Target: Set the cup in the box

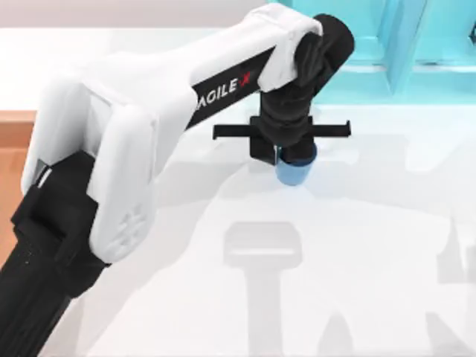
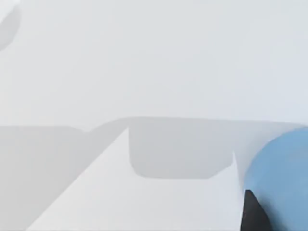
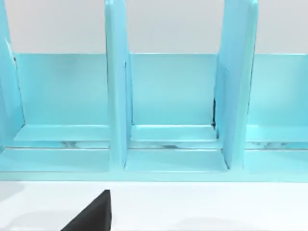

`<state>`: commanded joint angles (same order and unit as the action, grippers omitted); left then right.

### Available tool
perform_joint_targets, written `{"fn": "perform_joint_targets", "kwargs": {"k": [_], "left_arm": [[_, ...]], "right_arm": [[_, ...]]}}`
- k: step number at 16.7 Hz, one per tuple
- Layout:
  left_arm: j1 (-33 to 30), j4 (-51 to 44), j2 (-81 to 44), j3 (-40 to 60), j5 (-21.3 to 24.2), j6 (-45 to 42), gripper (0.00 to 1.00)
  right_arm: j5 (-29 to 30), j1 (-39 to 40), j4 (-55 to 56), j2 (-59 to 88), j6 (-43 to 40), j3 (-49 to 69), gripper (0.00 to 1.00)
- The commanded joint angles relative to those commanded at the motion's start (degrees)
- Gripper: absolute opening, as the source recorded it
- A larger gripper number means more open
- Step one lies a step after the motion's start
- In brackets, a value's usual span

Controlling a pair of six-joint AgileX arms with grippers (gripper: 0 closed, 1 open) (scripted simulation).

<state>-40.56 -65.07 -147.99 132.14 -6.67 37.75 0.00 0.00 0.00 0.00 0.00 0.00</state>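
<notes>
Clenching the cup (image 1: pixel 296 168) by its rim, the left tool (image 1: pixel 286 152) risks dropping it if it tilts.

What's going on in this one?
The left arm reaches across the white table, its claw down at the blue cup in front of the turquoise cabinet. The cup sits between the fingers, close beside one in the left wrist view. The wooden box lies at the table's left edge with the cup not yet in it. The right wrist camera faces the cabinet's compartments.
</notes>
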Motion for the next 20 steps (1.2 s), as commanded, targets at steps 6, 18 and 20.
{"fn": "perform_joint_targets", "kwargs": {"k": [6, 18, 20], "left_arm": [[7.9, -1.6, 5.7, -4.8, 1.5, -8.2, 0.00], [53.3, -8.7, 38.4, -33.8, 8.9, -52.0, 0.00], [59.2, -9.4, 42.9, -38.0, 9.9, -57.7, 0.00]], "right_arm": [[0.0, 0.0, 0.0, 0.0, 0.0, 0.0, 1.00], [0.0, 0.0, 0.0, 0.0, 0.0, 0.0, 1.00], [0.0, 0.0, 0.0, 0.0, 0.0, 0.0, 1.00]]}}
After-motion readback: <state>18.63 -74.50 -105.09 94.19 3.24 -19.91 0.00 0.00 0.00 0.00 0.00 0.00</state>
